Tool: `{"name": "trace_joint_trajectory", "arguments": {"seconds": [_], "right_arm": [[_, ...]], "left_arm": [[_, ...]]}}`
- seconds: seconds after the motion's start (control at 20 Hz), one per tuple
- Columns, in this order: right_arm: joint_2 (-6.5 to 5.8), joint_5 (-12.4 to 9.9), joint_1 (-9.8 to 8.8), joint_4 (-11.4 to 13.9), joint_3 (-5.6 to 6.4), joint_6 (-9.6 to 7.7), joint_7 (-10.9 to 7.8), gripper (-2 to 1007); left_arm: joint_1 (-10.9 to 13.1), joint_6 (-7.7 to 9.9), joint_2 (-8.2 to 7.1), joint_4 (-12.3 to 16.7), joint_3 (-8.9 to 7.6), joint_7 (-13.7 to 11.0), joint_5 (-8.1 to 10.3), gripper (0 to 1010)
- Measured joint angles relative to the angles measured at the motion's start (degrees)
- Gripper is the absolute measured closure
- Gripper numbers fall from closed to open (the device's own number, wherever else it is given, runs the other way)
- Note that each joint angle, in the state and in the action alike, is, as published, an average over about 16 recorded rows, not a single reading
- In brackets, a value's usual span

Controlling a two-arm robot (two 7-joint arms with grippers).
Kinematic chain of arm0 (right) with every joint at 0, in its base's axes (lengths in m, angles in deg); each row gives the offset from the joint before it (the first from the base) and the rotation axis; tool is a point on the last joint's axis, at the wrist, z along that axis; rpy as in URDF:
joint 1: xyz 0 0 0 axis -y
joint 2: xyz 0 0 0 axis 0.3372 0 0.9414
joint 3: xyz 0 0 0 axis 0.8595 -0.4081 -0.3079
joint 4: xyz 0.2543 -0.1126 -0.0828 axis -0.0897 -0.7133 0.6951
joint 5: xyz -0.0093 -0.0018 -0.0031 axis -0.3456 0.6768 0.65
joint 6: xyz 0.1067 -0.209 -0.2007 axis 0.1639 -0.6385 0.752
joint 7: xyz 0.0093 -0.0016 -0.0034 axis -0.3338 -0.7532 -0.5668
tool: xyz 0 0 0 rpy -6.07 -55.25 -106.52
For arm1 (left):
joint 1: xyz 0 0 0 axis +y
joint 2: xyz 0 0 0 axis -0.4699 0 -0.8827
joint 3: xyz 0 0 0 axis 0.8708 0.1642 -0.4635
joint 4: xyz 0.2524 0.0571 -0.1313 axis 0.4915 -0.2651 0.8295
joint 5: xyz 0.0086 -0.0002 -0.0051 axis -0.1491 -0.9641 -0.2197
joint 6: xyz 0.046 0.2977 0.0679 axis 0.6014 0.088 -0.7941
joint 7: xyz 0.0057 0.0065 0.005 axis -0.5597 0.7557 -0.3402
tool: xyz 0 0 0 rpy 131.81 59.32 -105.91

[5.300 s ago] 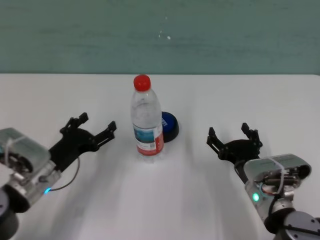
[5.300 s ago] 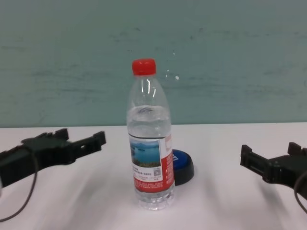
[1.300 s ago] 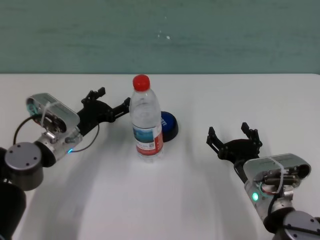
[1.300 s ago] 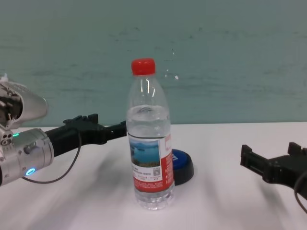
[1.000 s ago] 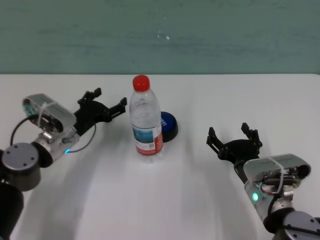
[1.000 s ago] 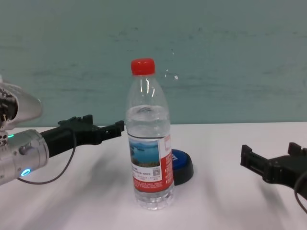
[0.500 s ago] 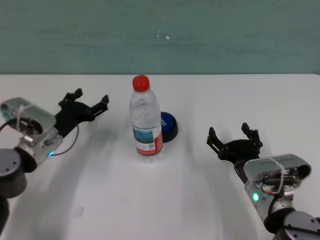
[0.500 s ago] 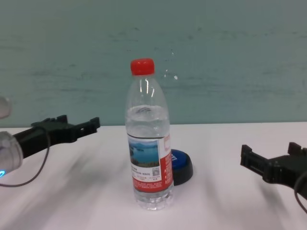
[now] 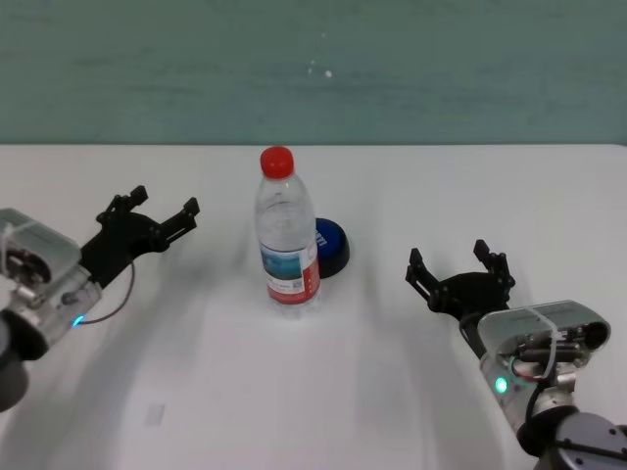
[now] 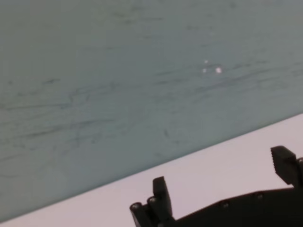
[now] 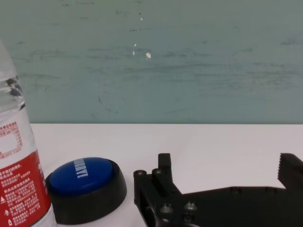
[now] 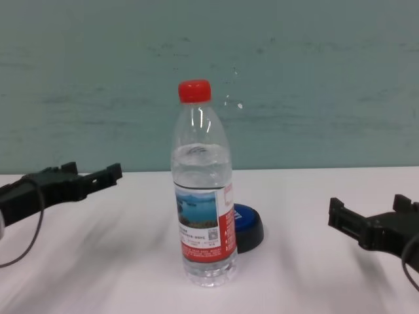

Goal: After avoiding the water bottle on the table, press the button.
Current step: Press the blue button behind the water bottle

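The water bottle (image 9: 288,235) stands upright mid-table, clear with a red cap and a blue-and-red label; it also shows in the chest view (image 12: 202,196) and at the edge of the right wrist view (image 11: 19,179). The blue button (image 9: 331,247) on its black base sits right behind the bottle, toward my right, half hidden by it; it shows too in the chest view (image 12: 249,226) and the right wrist view (image 11: 85,188). My left gripper (image 9: 157,211) is open and empty, well left of the bottle. My right gripper (image 9: 458,262) is open and empty, resting right of the button.
The white table (image 9: 323,392) spans the view, backed by a teal wall (image 9: 313,69). A small pale mark (image 9: 155,415) lies on the tabletop near its front left.
My left gripper, which had reached close to the bottle's left side, has drawn back to the left and toward me. The bottle, button and right arm have not moved.
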Motion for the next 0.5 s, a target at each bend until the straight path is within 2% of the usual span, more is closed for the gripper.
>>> {"name": "trace_joint_trajectory", "arguments": {"seconds": [0.3,0.5], "right_arm": [[0.00,0.00,0.00,0.00,0.00,0.00,0.00,1],[0.00,0.00,0.00,0.00,0.00,0.00,0.00,1]], "left_arm": [[4.28,1.32,-1.80,5.49,-1.61,-0.37,2.65,10],[7.82,2.32,-3.13,9.54,-2.87,0.33,3.92,10]]}}
